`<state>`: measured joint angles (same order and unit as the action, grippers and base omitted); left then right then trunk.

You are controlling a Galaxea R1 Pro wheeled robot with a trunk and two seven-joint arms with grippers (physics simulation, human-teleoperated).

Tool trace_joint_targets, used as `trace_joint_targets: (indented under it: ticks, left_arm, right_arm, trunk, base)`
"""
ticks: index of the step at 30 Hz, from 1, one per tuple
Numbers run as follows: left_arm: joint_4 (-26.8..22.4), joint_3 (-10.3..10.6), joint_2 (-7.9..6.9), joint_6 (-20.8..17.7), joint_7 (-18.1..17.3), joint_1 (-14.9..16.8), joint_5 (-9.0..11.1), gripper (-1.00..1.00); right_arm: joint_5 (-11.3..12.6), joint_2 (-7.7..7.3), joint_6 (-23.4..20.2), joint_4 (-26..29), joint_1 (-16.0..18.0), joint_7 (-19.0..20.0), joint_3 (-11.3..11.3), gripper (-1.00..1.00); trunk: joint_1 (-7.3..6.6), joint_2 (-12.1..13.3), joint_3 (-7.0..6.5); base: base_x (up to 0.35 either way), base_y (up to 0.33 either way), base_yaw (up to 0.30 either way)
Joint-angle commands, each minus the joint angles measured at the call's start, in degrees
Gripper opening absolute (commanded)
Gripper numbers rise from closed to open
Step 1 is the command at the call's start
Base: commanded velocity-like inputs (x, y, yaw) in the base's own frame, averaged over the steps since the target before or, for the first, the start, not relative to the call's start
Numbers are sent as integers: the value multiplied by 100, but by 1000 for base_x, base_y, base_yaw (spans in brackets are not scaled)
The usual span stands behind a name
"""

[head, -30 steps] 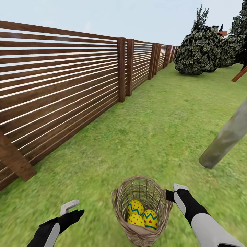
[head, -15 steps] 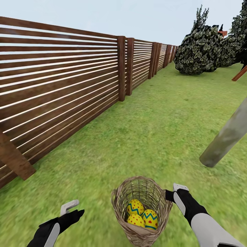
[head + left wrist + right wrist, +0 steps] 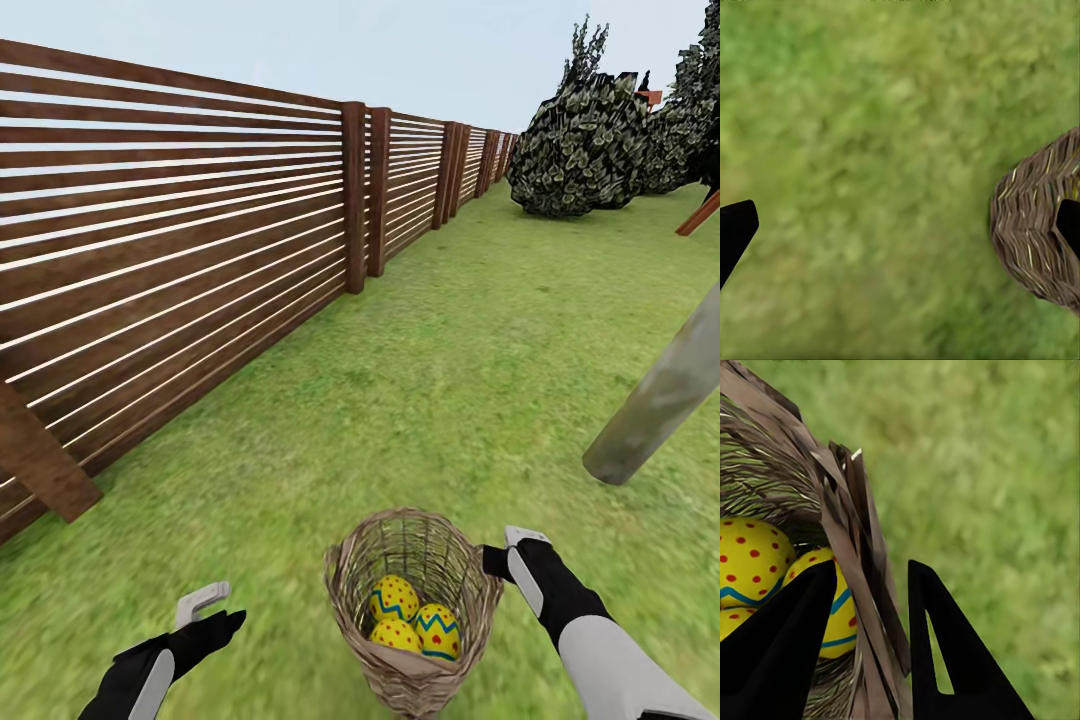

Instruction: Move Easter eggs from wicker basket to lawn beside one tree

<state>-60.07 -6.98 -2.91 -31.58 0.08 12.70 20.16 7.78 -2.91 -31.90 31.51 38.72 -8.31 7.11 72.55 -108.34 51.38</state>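
Head view: open lawn (image 3: 450, 380) runs between the slatted fence (image 3: 180, 260) and the leaning tree trunk (image 3: 655, 400). The wicker basket (image 3: 412, 610) holds three Easter eggs (image 3: 415, 620). Left wrist view: the left gripper (image 3: 900, 225) is spread wide over bare grass. Right wrist view: the right gripper (image 3: 870, 615) pinches the basket's rim.

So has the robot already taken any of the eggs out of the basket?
No, all three eggs sit inside the wicker basket, seen from the head view.

head view looks down along the lawn (image 3: 480, 340); both wrist views (close-up) share the wicker basket (image 3: 412, 610).
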Motion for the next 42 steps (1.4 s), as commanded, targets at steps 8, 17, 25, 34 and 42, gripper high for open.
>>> trace_joint_targets:
  ticks: [8,17,25,34,42]
  left_arm:
    - [-11,-5,1,-32,1,4,24,100]
    - [-48,-5,1,-32,0,4,39,100]
    - [-41,-5,1,-32,1,4,25,100]
    - [-45,-5,1,-32,1,4,30,100]
    - [-48,-5,1,-32,1,4,30,100]
  right_arm:
    - [34,45,465,-426,-5,-39,35,100]
    - [32,45,466,-430,-5,-39,31,100]
    - [34,43,504,-426,-5,-39,28,100]
    - [11,45,526,-426,-12,-51,6,100]
    - [-7,45,527,-426,-18,-60,-3,100]
  trunk:
    - [1,-1,6]
    - [-65,120,-48]
    - [-240,440,-192]
    - [-438,801,-353]
    - [-614,1122,-497]
  base:
    - [0,0,0]
    - [0,0,0]
    - [0,0,0]
    - [0,0,0]
    - [0,0,0]
